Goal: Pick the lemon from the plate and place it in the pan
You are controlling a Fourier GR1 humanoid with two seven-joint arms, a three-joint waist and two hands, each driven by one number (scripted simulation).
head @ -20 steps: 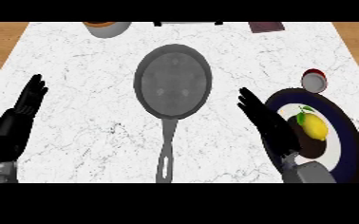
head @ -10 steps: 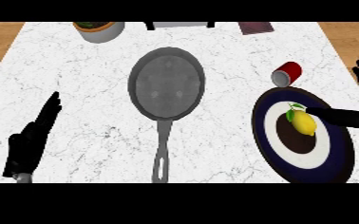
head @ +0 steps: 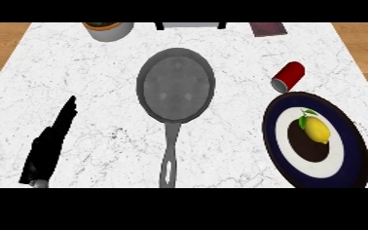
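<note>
The right hand that was poking in over the plate next to the lemon half a second ago is gone from view now. The left hand has slid a bit further in from the left edge, fingers straight

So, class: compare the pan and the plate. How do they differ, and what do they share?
The pan is plain grey; the plate is dark blue with a white ring and dark centre. The pan has a long handle; the plate has none. The pan holds nothing; the plate holds the lemon. Both are round and lie flat on the counter.
</note>
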